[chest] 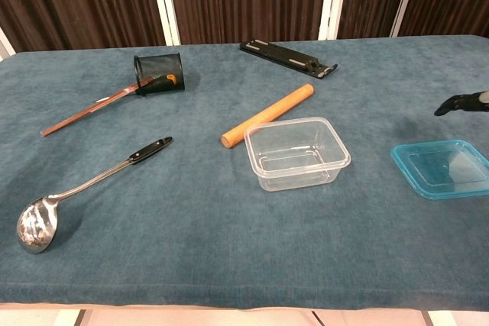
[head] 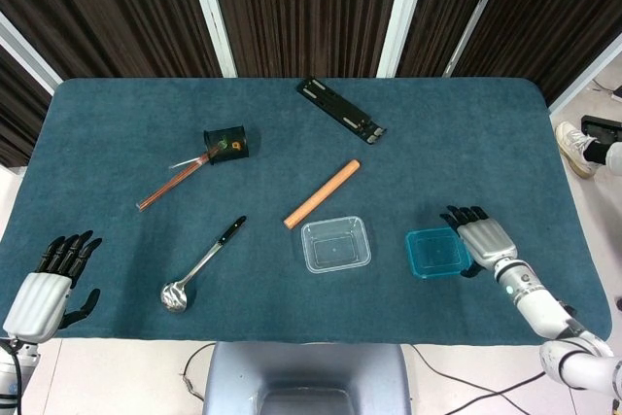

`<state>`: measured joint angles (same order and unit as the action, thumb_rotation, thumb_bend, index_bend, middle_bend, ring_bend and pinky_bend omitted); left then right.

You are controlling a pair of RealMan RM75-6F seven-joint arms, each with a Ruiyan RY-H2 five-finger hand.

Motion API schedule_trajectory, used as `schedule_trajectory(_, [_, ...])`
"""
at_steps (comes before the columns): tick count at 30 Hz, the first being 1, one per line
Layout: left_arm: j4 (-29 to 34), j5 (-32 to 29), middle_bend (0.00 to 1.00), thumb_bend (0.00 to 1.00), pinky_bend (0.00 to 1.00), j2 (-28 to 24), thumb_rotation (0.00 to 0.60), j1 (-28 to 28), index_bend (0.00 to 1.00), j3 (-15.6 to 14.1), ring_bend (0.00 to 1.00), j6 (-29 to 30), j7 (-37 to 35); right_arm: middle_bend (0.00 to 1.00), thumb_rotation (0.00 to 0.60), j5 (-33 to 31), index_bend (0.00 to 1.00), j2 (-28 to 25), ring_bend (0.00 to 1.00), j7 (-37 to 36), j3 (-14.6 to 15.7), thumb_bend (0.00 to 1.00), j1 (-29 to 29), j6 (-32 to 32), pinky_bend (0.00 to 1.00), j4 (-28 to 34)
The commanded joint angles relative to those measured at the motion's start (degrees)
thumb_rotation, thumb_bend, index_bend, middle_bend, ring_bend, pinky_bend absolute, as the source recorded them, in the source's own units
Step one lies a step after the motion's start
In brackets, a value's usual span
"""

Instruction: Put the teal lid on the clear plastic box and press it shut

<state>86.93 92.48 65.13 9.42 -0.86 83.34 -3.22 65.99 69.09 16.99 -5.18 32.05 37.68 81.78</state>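
Note:
The clear plastic box stands open-topped near the table's front middle. To its right the teal lid lies flat on the cloth. My right hand hovers at the lid's right edge with fingers spread and nothing in it; in the chest view only its fingertips show at the right border. My left hand hovers open over the table's front left corner, far from both objects.
A wooden rolling pin lies just behind the box. A steel ladle is at the front left. Further back are a black mesh cup, chopsticks and a black clip board.

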Motion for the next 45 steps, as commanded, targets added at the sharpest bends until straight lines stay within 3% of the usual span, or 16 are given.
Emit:
schedule_trajectory(1, [0.0,0.0,0.0,0.41,0.01,0.0,0.6,0.0,0.0,0.0,0.0,0.1,0.0,0.0,0.6,-2.1,0.03,1.2,0.0,2.1,0.9,0.11,1.6,-1.3,0.0,-0.9])
schedule_trajectory(34, [-0.1,0.0,0.0,0.41,0.01,0.1,0.6,0.0,0.0,0.0,0.0,0.0,0.0,0.0,0.6,-11.4,0.08,6.3,0.0,7.8,6.4,0.12,7.1,-0.7,0.0,-3.2])
schedule_trajectory(45, [0.0,0.1,0.0,0.41,0.01,0.1,0.6,0.0,0.0,-0.1,0.0,0.0,0.1,0.01,0.6,-11.3,0.35,7.2,0.0,7.8,7.3,0.11,7.0,1.2,0.0,-4.1])
